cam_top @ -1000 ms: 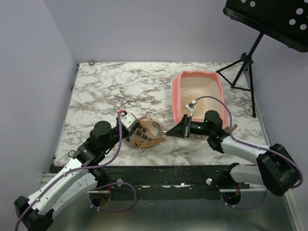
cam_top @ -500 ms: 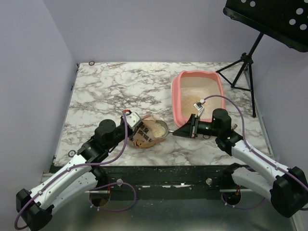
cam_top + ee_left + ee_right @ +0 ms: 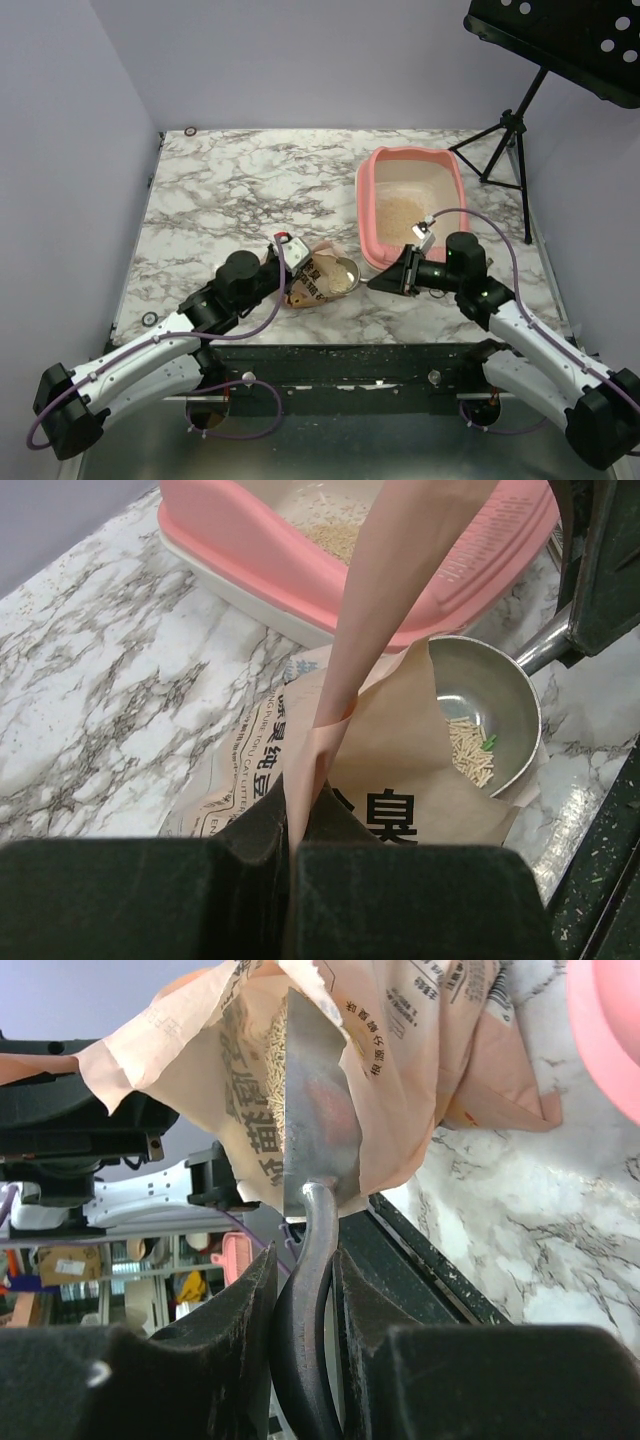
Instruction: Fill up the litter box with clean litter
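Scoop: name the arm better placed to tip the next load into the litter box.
Likely right. Its jaws clamp the scoop handle, the bowl holds litter at the bag mouth, and the litter box lies beside it. The left jaws only pinch the bag.

One litter box (image 3: 366,205), pink, is seen right of centre in the top view. One paper bag (image 3: 312,282) and one metal scoop (image 3: 470,695) are counted at lower centre. Litter (image 3: 400,212) is found in two places: one patch in the box and one small heap in the scoop bowl. Two arms are shown, each with one gripper of two fingers: the left gripper (image 3: 293,845) and the right gripper (image 3: 303,1270). Two small dark rings (image 3: 190,131) are counted at the left, the second ring (image 3: 150,319) lower down. One music stand (image 3: 570,45) is seen at the upper right, and one marble table (image 3: 240,180).
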You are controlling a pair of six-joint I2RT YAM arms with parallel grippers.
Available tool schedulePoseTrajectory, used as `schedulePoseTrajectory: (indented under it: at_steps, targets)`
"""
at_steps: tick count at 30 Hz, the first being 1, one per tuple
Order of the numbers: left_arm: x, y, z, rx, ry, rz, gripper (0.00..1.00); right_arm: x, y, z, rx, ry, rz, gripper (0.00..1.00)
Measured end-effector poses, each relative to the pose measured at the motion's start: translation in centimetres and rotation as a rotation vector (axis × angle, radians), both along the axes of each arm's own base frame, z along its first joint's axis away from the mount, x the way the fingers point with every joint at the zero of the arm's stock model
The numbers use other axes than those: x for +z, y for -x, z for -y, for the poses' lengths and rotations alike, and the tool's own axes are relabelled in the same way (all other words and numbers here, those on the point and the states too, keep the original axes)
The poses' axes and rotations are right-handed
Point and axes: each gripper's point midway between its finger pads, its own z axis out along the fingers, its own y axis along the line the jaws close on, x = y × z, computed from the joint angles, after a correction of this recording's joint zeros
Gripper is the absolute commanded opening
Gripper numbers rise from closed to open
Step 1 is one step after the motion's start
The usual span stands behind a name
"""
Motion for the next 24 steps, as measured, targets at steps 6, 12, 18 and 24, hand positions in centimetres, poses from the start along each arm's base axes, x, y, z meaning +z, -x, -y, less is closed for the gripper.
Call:
schedulePoseTrajectory:
  at_steps: [6, 12, 18, 24]
  targets:
    - [-0.5, -0.2, 0.8, 0.023, -0.017, 0.005, 0.00, 0.1, 0.0, 0.9, -0.065, 0.021, -0.016, 0.00]
    - [-0.5, -0.2, 1.0, 0.044, -0.021, 0.015, 0.00, 0.6, -0.1, 1.7, -0.108, 0.015, -0.007, 0.00]
    - [-0.4, -0.3, 0.8, 0.061, -0.022, 0.022, 0.00, 0.9, 0.4, 2.4, -0.148, -0.011, 0.021, 0.00]
    - [0.3, -0.4, 0.0, 0.092, -0.005, 0.040, 0.00, 0.6, 1.2, 3.1, -0.189, -0.052, 0.029, 0.00]
